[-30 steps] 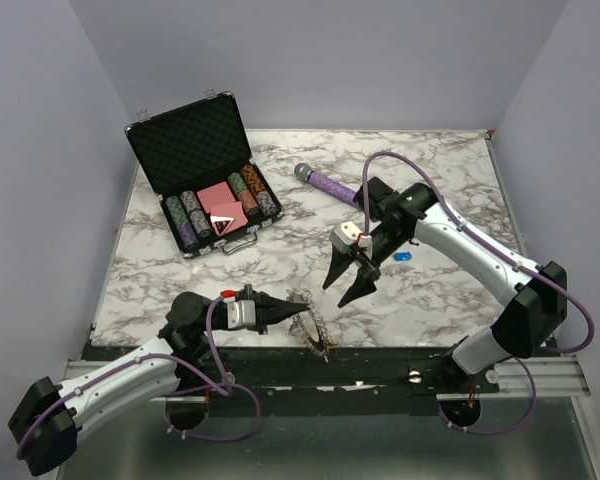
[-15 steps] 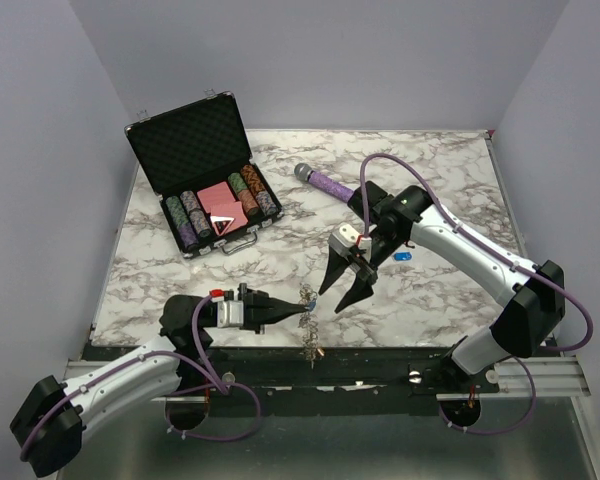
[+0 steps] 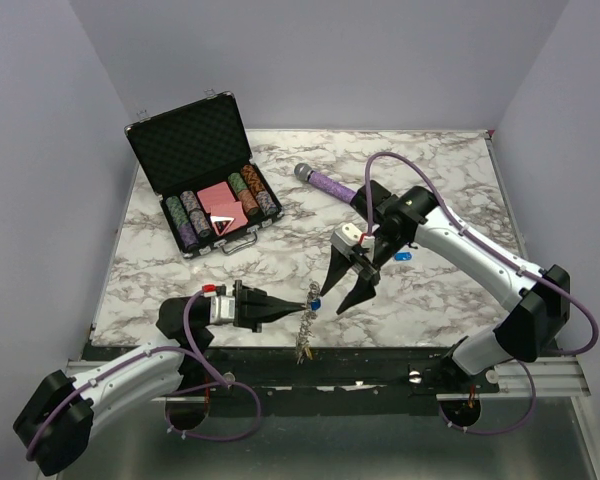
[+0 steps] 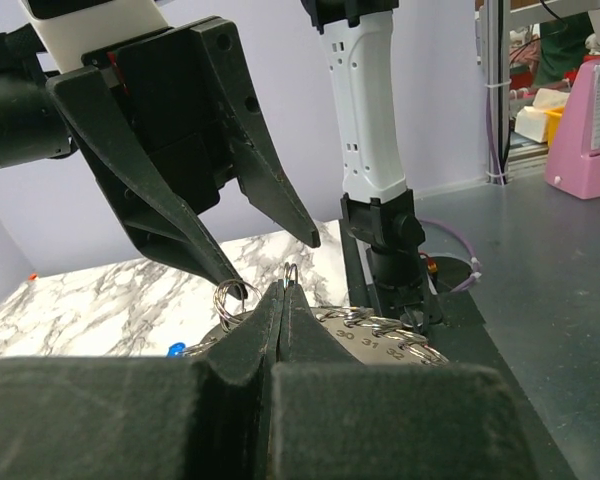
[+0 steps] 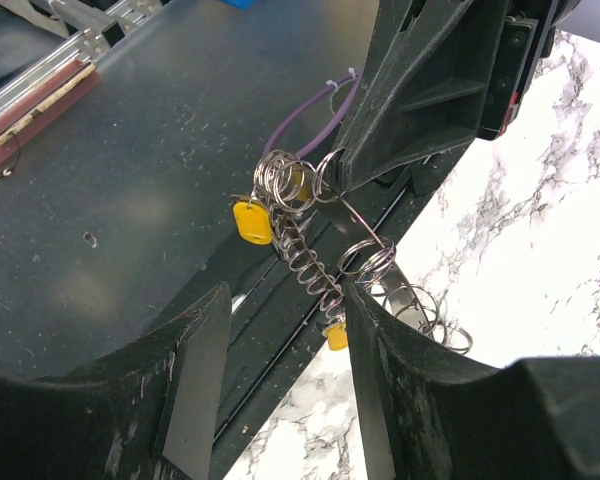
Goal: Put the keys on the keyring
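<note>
My left gripper (image 3: 306, 309) is shut on the keyring (image 3: 303, 338), a thin metal band strung with small split rings, which hangs edge-on over the table's front edge. In the left wrist view the shut fingertips (image 4: 283, 292) pinch the keyring (image 4: 390, 335). My right gripper (image 3: 336, 297) stands open just right of it. In the right wrist view its open gripper (image 5: 288, 290) is beside the keyring (image 5: 310, 255), which carries yellow keys (image 5: 252, 222). A blue key (image 3: 315, 301) shows at the ring. Another blue key (image 3: 402, 256) lies on the table.
An open black case (image 3: 205, 190) of poker chips stands at the back left. A purple microphone (image 3: 325, 182) lies behind the right arm. The marble table (image 3: 180, 270) ends at a black front rail (image 3: 380, 360).
The left gripper has raised and turned the keyring a little. The right gripper has barely moved, still open.
</note>
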`<state>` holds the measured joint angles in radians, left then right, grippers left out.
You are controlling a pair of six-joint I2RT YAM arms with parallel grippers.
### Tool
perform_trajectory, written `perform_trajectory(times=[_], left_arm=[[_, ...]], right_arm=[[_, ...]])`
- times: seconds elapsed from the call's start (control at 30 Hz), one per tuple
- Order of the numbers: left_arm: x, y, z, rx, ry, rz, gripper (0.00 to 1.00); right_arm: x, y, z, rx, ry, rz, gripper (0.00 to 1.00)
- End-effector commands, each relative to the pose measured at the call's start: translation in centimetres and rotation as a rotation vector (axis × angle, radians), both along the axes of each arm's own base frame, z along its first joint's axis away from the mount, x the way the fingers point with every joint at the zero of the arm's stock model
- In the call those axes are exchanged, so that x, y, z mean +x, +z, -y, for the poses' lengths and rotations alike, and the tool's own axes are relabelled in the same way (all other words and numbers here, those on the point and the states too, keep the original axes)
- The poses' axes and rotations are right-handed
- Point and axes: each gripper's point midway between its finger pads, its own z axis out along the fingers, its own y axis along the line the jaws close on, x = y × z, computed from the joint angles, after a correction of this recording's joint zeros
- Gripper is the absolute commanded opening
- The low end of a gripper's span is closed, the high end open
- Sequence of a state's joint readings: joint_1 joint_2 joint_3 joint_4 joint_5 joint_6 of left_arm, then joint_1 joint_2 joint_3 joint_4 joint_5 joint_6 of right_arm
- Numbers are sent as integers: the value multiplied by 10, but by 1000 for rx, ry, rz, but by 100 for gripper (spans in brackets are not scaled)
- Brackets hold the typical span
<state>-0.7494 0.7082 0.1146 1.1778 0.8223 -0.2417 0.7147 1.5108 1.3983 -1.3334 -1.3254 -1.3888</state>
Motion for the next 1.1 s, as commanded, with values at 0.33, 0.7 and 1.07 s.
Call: perform_trajectory(times=[0.33, 0.7, 1.07], left_arm=[[11, 4, 0, 50, 54, -39, 0], [24, 8, -3, 197, 144, -122, 0], [18, 14, -15, 263, 173, -48, 0]], right_arm=[[3, 5, 25, -133, -83, 8, 60], [102, -10, 79, -207, -602, -108, 62], [165, -35, 142, -208, -934, -265, 68]])
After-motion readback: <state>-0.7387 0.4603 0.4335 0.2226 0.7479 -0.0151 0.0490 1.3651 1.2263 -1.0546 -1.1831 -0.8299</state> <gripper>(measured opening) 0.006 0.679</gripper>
